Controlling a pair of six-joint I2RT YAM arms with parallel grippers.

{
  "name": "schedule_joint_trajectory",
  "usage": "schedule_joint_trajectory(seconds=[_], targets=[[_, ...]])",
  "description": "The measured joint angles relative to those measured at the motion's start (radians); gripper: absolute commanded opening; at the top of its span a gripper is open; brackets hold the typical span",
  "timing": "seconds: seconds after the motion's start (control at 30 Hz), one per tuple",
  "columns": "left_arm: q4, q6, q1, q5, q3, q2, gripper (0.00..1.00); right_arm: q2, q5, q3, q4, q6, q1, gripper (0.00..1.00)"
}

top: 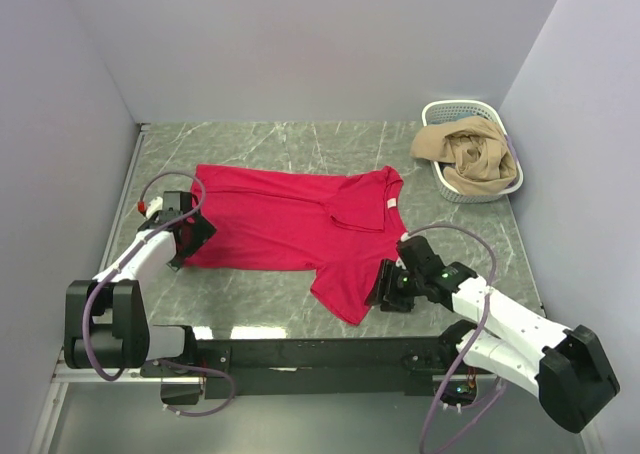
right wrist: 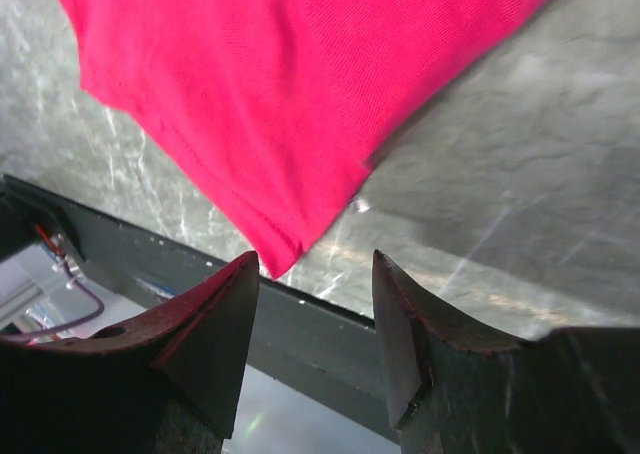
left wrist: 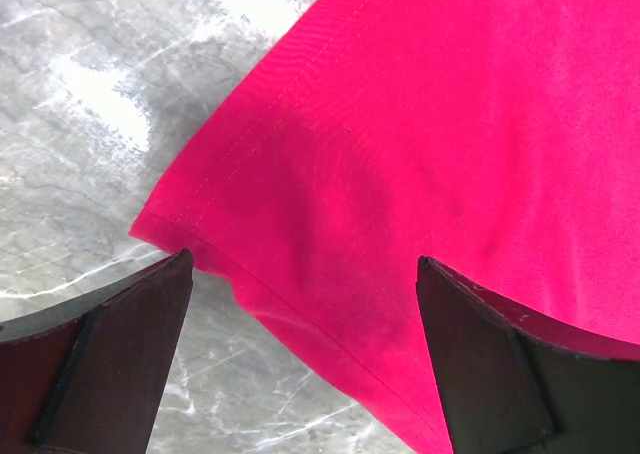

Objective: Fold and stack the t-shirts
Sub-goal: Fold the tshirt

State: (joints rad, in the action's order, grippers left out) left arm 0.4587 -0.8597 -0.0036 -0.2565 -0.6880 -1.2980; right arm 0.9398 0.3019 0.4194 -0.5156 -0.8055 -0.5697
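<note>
One red t-shirt (top: pixel 280 219), one basket (top: pixel 470 194)

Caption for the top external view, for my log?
Red t-shirt spread on the table, left gripper open at its hem, right gripper open by a sleeve; tan cloth in the white basket.

Bare table (top: pixel 260 139) lies beyond the red t-shirt (top: pixel 290 219); the basket (top: pixel 480 196) blocks the far right corner.

The light is bright and even, and it comes from above. The top view is sharp, with only small soft shadows under the arms (top: pixel 135 259). In the left wrist view the stone table (left wrist: pixel 60 174) has white shiny spots — glare — and a soft shadow lies on the red t-shirt (left wrist: pixel 450 124). Both wrist views turn blurry close up, at the dark fingers (left wrist: pixel 110 364).
</note>
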Motion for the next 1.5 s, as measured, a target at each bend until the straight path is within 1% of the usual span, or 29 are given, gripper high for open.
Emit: schedule_joint_trajectory(seconds=[0.17, 0.4, 0.83, 0.93, 0.97, 1.03, 1.07, 1.13, 1.17, 1.2, 1.37, 1.5], targets=[[0.006, -0.005, 0.019, -0.023, 0.000, 0.000, 1.00, 0.010, 0.011, 0.000, 0.016, -0.026, -0.041, 0.56], [0.015, -0.029, 0.034, -0.056, 0.000, -0.012, 0.99, 0.082, 0.021, 0.000, 0.063, -0.073, -0.119, 0.56], [0.017, -0.044, 0.037, -0.075, 0.000, -0.056, 0.99, 0.227, 0.032, 0.012, 0.186, -0.138, -0.211, 0.54], [0.017, -0.044, 0.038, -0.080, 0.000, -0.057, 0.99, 0.270, 0.032, 0.030, 0.217, -0.145, -0.233, 0.49], [0.017, -0.045, 0.038, -0.082, 0.000, -0.057, 1.00, 0.283, 0.032, 0.035, 0.225, -0.148, -0.238, 0.44], [0.017, -0.045, 0.038, -0.082, 0.000, -0.057, 1.00, 0.299, 0.029, 0.039, 0.240, -0.148, -0.246, 0.30], [0.017, -0.046, 0.038, -0.082, 0.000, -0.057, 0.99, 0.306, 0.024, 0.039, 0.245, -0.148, -0.249, 0.18], [0.016, -0.048, 0.038, -0.083, 0.002, -0.056, 0.99, 0.315, 0.010, 0.039, 0.245, -0.149, -0.252, 0.09], [0.015, -0.048, 0.038, -0.083, 0.005, -0.056, 0.99, 0.317, 0.001, 0.039, 0.244, -0.149, -0.253, 0.02], [0.016, -0.048, 0.038, -0.083, 0.009, -0.056, 1.00, 0.319, -0.006, 0.039, 0.242, -0.150, -0.253, 0.00], [0.021, -0.048, 0.038, -0.087, 0.031, -0.047, 0.99, 0.301, -0.038, 0.039, 0.229, -0.150, -0.257, 0.00], [0.026, -0.048, 0.038, -0.091, 0.031, -0.029, 0.99, 0.199, -0.101, 0.051, 0.156, -0.142, -0.260, 0.00]])
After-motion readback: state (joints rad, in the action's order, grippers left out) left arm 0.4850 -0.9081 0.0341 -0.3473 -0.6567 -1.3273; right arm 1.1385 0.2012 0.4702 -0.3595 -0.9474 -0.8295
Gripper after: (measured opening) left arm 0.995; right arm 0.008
